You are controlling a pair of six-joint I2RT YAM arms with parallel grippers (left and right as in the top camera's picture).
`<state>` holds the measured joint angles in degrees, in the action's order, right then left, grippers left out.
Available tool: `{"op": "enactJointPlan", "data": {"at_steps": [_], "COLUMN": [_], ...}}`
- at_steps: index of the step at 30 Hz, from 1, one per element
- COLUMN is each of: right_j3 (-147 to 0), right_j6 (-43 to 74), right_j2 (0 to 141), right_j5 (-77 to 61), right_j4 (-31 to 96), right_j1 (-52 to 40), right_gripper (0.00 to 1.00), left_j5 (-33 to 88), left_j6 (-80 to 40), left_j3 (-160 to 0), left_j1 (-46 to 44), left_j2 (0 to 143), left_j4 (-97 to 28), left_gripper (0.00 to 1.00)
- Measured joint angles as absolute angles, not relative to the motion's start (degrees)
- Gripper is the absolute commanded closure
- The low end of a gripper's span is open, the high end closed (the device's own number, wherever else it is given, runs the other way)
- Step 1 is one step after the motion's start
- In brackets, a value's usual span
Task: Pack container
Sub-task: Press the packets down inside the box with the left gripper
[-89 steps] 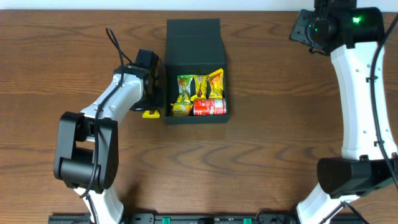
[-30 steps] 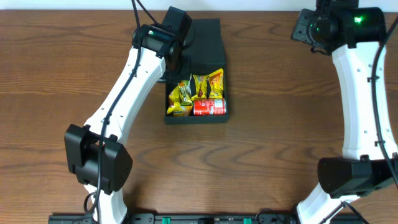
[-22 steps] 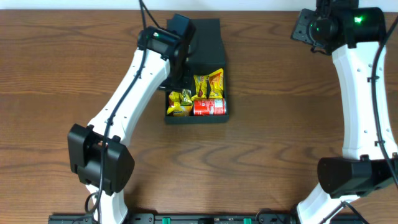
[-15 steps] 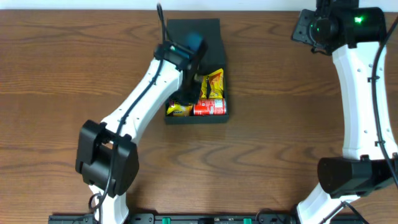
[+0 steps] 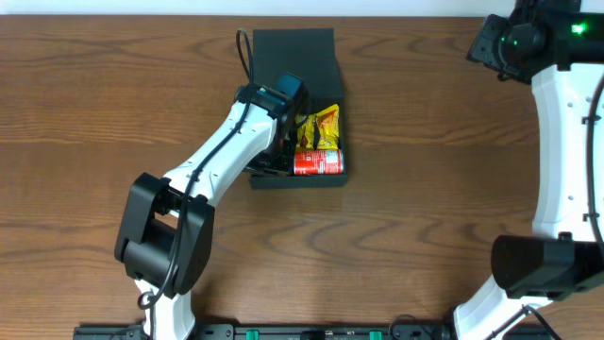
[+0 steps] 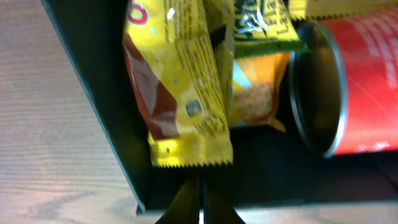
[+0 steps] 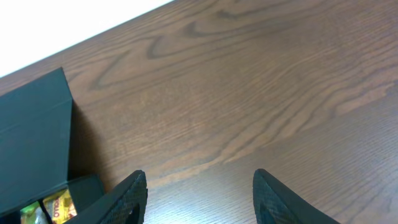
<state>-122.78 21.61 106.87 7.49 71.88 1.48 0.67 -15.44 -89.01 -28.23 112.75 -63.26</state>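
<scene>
The container [image 5: 293,52] is a dark square box with its flap lid open at the back. Inside it lie a red can [image 5: 318,162] and yellow snack packets [image 5: 327,123]. My left gripper [image 5: 271,159] reaches down into the box's left side and covers the packets there. In the left wrist view its fingertips [image 6: 200,202] are shut with nothing between them, just short of a yellow packet [image 6: 180,81], with the red can [image 6: 357,81] to the right and the box wall [image 6: 93,93] to the left. My right gripper [image 7: 202,198] is open and empty, high over the table's far right.
A green-labelled packet [image 6: 264,25] and an orange packet [image 6: 258,99] sit between the yellow packet and the can. The right wrist view shows the box lid [image 7: 34,130] at the left and bare wooden table [image 7: 249,93] elsewhere.
My left arm has moved from the box's left side over the box and down into its left half. The right arm has shifted slightly to the right.
</scene>
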Motion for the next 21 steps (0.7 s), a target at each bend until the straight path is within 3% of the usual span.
{"op": "enactJointPlan", "data": {"at_steps": [21], "right_j3": [-122.78], "right_j6": [21.39], "right_j2": [106.87], "right_j5": [7.22], "right_j4": [71.70], "right_j1": [1.48], "right_gripper": [0.44], "left_j5": [-1.96], "left_j6": [-15.59], "left_j3": [-85.82], "left_j1": [-26.35], "left_j2": [112.75], "left_j4": [-52.64], "left_gripper": [0.94]}}
